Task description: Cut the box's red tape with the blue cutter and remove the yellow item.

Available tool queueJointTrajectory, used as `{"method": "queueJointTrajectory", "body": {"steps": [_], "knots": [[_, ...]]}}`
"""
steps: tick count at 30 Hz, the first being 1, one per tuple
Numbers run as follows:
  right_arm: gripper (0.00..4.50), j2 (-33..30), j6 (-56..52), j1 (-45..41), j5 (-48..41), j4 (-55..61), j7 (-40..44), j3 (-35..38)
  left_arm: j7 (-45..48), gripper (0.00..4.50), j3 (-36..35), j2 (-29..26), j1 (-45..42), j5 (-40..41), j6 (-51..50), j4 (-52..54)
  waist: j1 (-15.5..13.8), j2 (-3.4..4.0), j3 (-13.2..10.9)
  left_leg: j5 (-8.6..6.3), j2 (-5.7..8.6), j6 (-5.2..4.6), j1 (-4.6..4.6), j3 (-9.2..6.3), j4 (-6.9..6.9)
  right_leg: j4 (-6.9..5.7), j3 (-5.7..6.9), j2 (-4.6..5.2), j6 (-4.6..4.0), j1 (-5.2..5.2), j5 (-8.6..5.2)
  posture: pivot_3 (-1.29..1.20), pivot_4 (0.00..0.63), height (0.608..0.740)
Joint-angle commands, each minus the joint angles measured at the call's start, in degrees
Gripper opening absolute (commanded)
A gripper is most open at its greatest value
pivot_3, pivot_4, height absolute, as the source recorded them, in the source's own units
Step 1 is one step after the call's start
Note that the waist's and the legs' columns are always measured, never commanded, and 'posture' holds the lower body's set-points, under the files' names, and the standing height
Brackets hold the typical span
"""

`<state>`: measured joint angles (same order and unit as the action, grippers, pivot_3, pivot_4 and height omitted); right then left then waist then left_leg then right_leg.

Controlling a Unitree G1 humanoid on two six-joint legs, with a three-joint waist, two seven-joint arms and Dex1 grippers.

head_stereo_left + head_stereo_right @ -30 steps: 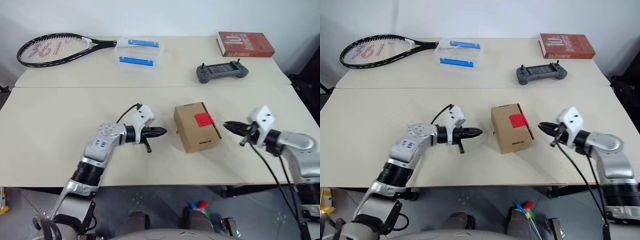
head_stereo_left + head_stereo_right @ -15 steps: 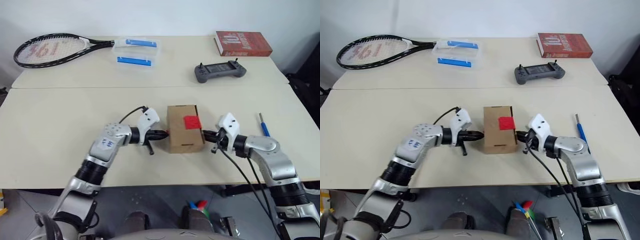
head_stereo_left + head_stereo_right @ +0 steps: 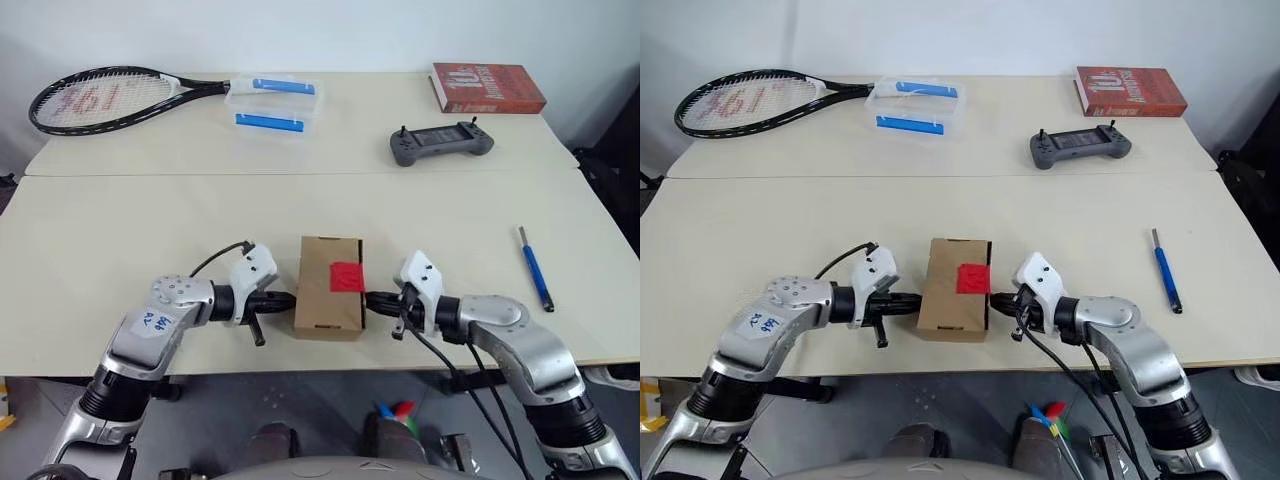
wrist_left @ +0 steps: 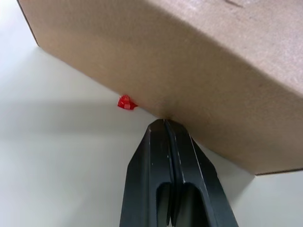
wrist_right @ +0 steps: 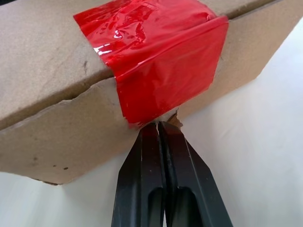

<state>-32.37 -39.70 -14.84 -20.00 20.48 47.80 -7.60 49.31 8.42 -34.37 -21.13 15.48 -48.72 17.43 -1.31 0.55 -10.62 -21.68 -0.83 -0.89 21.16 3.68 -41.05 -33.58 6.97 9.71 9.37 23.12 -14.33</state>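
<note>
- Near the front edge of the table [image 3: 120, 220], the box [image 3: 328, 300] sits squeezed between both grippers, tape [image 3: 347, 277] on top and folding over its right side.
- Left gripper [image 3: 285, 299] is fully closed with nothing in it, tip pressed against the box's left wall.
- Right gripper [image 3: 375, 298] is the same deal: pinched closed, empty, tip touching just under the tape's lower edge in the right wrist view.
- Cutter [image 3: 534, 268] lies untouched, well off to the right on the table.
- Tape looks intact, so I'd say we're only at the positioning step, nothing cut.
- Can't see the yellow item, presumably it's inside.
- Next move probably: right arm backs off, opens up and goes for the cutter while the left steadies the box.
</note>
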Motion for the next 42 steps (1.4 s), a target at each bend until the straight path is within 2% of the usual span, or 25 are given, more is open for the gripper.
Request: {"method": "queueJointTrajectory", "body": {"steps": [1,11,16,21,27,31,35,39,42], "knots": [[0.07,-0.46,-0.77,0.73,-3.74,4.28,2.83,-1.18,-0.07,0.0,0.61,1.21,0.75,3.15,-1.08,4.54,0.01,0.0,0.0,0.0,0.0,0.0,0.0,0.01,0.0,0.0,-0.01,0.0,0.0,0.0,0.0,0.0,0.15,0.74],[0.07,-3.3,2.33,-0.34,-2.77,-1.7,5.64,0.84,2.47,0.0,1.45,-2.69,4.47,5.29,-2.01,8.19,0.03,0.0,0.0,0.0,0.0,0.0,0.0,0.03,0.01,0.0,-0.04,0.0,-0.02,0.03,-0.01,0.0,0.15,0.74],[0.07,-3.9,2.94,-1.69,-2.05,-2.92,6.31,0.1,0.59,0.0,2.18,-3.52,5.33,4.45,-1.7,7.76,0.02,0.0,0.0,0.0,0.0,0.0,0.02,0.03,0.03,-0.01,-0.05,0.0,-0.03,0.08,-0.01,0.0,0.15,0.74],[0.07,-8.3,0.09,-0.16,-4.6,-0.56,7.66,3.92,2.55,0.0,-0.08,-8.84,3.73,3.2,1.62,3.54,-0.01,0.0,0.0,0.0,0.0,0.0,0.03,0.04,0.02,-0.03,-0.06,0.0,-0.04,0.11,-0.02,0.0,0.15,0.74],[0.07,-14.32,-7.75,4.26,-12.77,4.67,9.19,12.07,9.04,0.0,-1.06,-15.44,-1.51,3.82,6.22,-4.17,-0.03,-0.01,-0.01,-0.01,-0.01,0.0,0.05,0.08,0.03,-0.04,-0.07,-0.01,-0.07,0.17,-0.03,0.0,0.15,0.74],[0.92,-18.13,-20.62,5.3,-27.14,8.97,9.88,21.65,12.65,0.0,-4.51,-12.27,-12.51,12.54,1.44,-5.91,-0.54,-0.08,-0.07,-0.01,-0.01,-0.01,0.19,0.07,-0.01,-0.07,-0.08,-0.01,-0.08,0.25,-0.02,0.0,0.15,0.74],[2.17,-19.92,-32.34,-0.04,-36.73,8.96,4.97,24.21,12.07,0.0,0.64,-5.42,-20.88,11.3,3.37,-6.29,-0.47,-0.29,-0.02,-0.02,0.02,-0.03,0.18,0.07,-0.05,-0.06,-0.09,0.0,-0.07,0.22,-0.01,0.0,0.15,0.74],[3.52,-14.51,-44.09,-10.34,-40.62,4.43,-7.16,24.18,9.62,0.0,4.24,0.09,-23.7,9.95,2.81,-6.83,0.23,-0.31,-0.03,-0.01,0.0,-0.02,0.14,0.14,0.02,-0.07,-0.11,-0.01,-0.07,0.25,0.0,0.0,0.15,0.74],[4.47,-8.09,-47.14,-16.52,-40.36,1.85,-13.32,22.7,7.39,0.0,8.23,1.86,-23.01,6.95,3.0,-6.46,0.58,-0.3,-0.03,0.0,-0.04,0.0,0.14,0.16,0.03,-0.1,-0.12,-0.06,-0.07,0.29,-0.01,0.0,0.15,0.74]]}}
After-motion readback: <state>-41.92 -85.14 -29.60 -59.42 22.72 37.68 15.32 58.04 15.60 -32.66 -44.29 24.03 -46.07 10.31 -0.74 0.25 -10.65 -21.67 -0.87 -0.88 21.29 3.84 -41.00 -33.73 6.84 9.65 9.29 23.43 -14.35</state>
